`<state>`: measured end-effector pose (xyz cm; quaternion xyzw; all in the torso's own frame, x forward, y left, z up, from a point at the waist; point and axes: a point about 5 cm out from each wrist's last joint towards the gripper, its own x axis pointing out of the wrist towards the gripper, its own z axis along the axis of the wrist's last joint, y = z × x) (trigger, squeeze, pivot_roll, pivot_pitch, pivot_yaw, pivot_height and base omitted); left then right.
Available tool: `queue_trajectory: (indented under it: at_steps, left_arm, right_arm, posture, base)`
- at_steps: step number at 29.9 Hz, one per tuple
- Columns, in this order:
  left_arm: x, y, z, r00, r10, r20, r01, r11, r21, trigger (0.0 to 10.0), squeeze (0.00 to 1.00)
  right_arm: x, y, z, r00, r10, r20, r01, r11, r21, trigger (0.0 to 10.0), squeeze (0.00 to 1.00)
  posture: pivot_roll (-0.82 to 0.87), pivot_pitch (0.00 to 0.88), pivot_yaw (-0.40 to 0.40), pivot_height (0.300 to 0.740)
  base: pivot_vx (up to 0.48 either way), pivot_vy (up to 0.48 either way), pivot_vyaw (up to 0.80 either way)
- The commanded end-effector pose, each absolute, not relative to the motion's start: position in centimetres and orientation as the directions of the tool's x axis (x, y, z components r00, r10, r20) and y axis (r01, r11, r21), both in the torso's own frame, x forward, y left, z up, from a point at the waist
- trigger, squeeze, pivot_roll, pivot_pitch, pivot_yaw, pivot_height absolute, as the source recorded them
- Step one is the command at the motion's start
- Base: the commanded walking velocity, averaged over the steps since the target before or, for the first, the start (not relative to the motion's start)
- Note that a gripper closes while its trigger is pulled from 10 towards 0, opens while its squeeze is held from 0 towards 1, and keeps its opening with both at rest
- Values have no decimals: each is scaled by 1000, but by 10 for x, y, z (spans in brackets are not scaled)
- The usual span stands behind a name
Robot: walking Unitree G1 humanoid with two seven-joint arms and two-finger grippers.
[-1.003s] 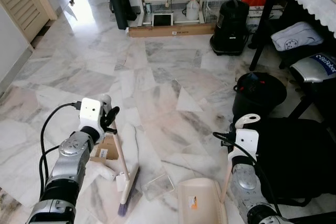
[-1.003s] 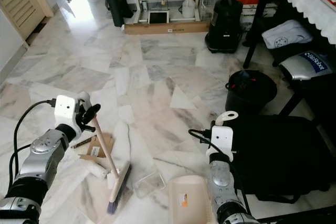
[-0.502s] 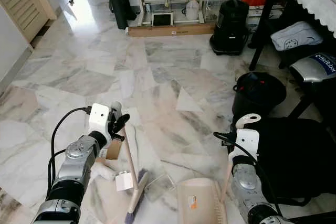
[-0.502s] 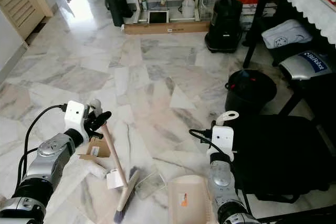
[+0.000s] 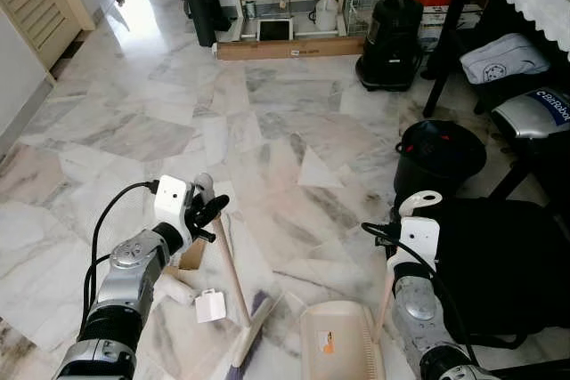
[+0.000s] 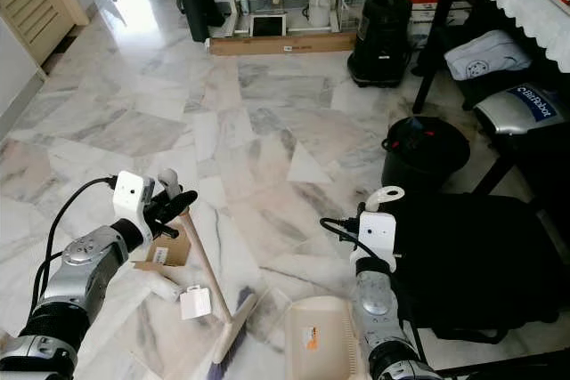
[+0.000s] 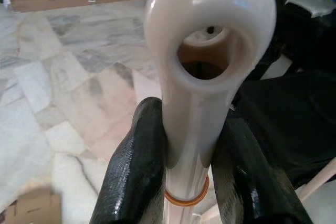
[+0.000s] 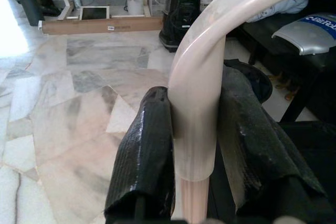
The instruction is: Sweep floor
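Note:
My left gripper point(image 5: 212, 211) is shut on the cream handle of a broom point(image 5: 233, 275). The handle slants down to the purple-bristled head point(image 5: 254, 331), which rests on the marble floor just left of a cream dustpan point(image 5: 338, 344). In the left wrist view the fingers point(image 7: 137, 150) clamp the handle below its loop end point(image 7: 210, 30). My right gripper point(image 8: 194, 93) is shut on the dustpan's upright handle point(image 5: 385, 304), below its hooked top point(image 5: 419, 205). Litter lies left of the broom: a cardboard scrap point(image 5: 190, 255), a small white box point(image 5: 210, 306) and a paper roll point(image 5: 178, 289).
A black bin point(image 5: 439, 156) and a big black bag point(image 5: 503, 264) stand to my right. A black vacuum point(image 5: 389, 33), a long cardboard box point(image 5: 289, 48) and a dark table leg point(image 5: 445, 51) are at the back. Open marble floor lies ahead.
My left gripper has swung right, dragging the broom head across the floor toward the dustpan. The white box stayed behind it. The right arm and dustpan have not moved.

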<state>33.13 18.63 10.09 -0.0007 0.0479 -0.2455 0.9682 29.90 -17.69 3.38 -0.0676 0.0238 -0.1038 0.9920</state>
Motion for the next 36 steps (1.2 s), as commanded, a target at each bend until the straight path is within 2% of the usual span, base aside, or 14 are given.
queue_trajectory:
  at_steps: [1, 14, 36]
  left_arm:
    - [329, 188, 103, 866, -493, -86, 490, 870, -49, 10000, 0]
    - [315, 177, 109, 759, -642, -105, 634, 767, -104, 10000, 0]
    - [317, 168, 140, 756, -655, 0, 650, 750, -126, 10000, 0]
  right_arm:
    - [294, -173, 24, 976, -197, -97, 181, 972, -146, 10000, 0]
    - [297, -171, 25, 975, -195, -102, 179, 973, -147, 10000, 0]
    - [302, -171, 29, 976, -195, -99, 180, 973, -144, 10000, 0]
  posture:
    - [103, 119, 76, 740]
    - [114, 105, 74, 740]
    - [126, 89, 70, 740]
  base:
    - [0, 0, 0]
    - [0, 0, 0]
    - [0, 0, 0]
